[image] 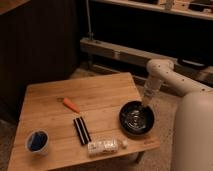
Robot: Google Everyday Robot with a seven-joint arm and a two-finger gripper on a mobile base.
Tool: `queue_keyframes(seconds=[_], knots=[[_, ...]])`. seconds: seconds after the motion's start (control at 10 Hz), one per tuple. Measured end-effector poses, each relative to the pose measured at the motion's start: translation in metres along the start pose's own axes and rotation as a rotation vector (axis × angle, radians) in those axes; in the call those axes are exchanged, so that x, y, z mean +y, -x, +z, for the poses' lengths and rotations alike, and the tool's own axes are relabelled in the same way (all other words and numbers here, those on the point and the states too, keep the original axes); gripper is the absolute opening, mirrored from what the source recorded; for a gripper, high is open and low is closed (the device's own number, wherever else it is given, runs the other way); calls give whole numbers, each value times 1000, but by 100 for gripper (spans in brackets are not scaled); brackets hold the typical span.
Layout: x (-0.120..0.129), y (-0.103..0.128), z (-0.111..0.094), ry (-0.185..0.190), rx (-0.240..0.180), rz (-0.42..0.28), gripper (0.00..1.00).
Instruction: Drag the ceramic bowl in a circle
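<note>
1. The gripper (145,104) reaches down from the right onto the far rim of the black ceramic bowl (135,120). Whether it is open or clamped on the rim cannot be told.
2. The bowl sits near the front right corner of the wooden table (95,92).
3. Risk: a wide circle could push the bowl over the edge, or a loose hold could slip off the glossy rim.
4. A plastic bottle (104,146) lies just beside the bowl and may get knocked. A black bar (81,130), orange carrot (70,104) and white cup (37,141) lie further left.
</note>
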State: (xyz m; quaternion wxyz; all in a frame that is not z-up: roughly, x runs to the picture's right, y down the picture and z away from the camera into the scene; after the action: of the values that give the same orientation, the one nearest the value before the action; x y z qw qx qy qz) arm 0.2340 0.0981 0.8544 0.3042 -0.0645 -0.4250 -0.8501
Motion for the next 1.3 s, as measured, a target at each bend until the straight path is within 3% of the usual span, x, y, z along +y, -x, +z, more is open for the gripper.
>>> queue_keyframes(seconds=[0.1, 0.3, 0.7, 0.9, 1.1, 1.3], knots=[[-8, -7, 2, -10, 3, -29, 0], [-32, -45, 8, -39, 4, -116, 0], [-88, -143, 29, -101, -16, -320, 0], [-117, -181, 39, -125, -28, -424, 0], [-135, -202, 45, -138, -30, -501, 0], [-128, -211, 39, -114, -2, -485, 0]])
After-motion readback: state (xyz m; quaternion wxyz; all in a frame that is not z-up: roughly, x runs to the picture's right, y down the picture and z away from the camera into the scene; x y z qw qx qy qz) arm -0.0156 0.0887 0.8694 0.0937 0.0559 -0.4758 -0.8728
